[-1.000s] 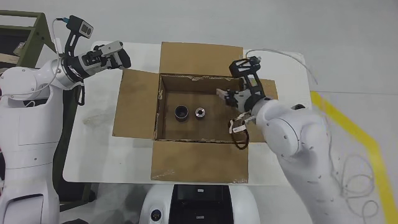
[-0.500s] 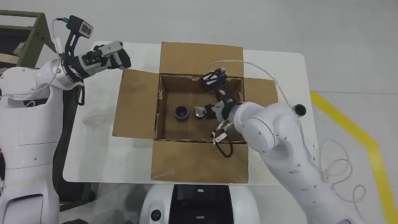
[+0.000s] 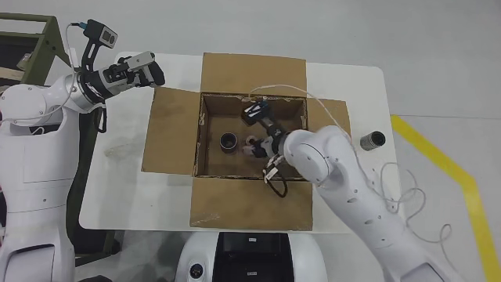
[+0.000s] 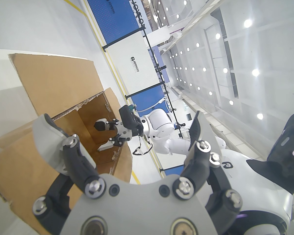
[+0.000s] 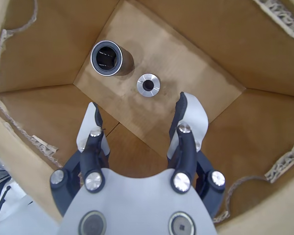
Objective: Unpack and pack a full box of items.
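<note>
Swinging in from the right, my right jaws are hovering spread above the steel ring [image 5: 148, 85] in the box [image 3: 250, 70]; one cylinder [image 3: 373, 139] is lying unpacked on the counter [image 3: 117, 192].

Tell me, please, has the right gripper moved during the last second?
Yes. In the top view, the right gripper has moved from the box's right wall leftward, toward the dark cylinder.

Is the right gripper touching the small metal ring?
Apart. In the right wrist view, bare box floor separates the ring from the open jaws of the right gripper.
</note>
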Tool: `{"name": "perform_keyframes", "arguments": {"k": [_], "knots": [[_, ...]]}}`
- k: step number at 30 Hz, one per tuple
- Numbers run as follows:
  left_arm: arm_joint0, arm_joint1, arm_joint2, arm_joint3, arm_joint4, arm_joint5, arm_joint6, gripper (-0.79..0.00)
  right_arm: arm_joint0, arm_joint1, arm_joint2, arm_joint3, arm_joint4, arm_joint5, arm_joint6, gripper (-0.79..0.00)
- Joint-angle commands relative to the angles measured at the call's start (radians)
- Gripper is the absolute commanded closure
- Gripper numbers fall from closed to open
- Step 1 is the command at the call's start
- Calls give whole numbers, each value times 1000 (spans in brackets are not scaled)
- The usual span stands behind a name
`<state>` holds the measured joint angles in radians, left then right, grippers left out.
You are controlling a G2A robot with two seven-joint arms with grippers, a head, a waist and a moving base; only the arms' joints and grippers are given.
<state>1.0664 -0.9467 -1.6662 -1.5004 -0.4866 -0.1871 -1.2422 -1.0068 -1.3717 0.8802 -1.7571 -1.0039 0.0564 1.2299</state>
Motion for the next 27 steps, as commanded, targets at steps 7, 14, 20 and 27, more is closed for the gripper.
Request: {"name": "perform_keyframes", "arguments": {"k": [7, 14, 20, 27], "knots": [[0, 0, 0, 0, 0, 0, 0, -785, 34, -9, -47, 78, 32, -90, -11, -610], [0, 0, 0, 0, 0, 0, 0, -785, 63, -18, -81, 156, 25, -128, -43, -640], [0, 0, 0, 0, 0, 0, 0, -785, 84, -25, -97, 203, 15, -142, -72, -643], [0, 0, 0, 0, 0, 0, 0, -785, 111, -36, -115, 265, 20, -142, -95, -631]]}}
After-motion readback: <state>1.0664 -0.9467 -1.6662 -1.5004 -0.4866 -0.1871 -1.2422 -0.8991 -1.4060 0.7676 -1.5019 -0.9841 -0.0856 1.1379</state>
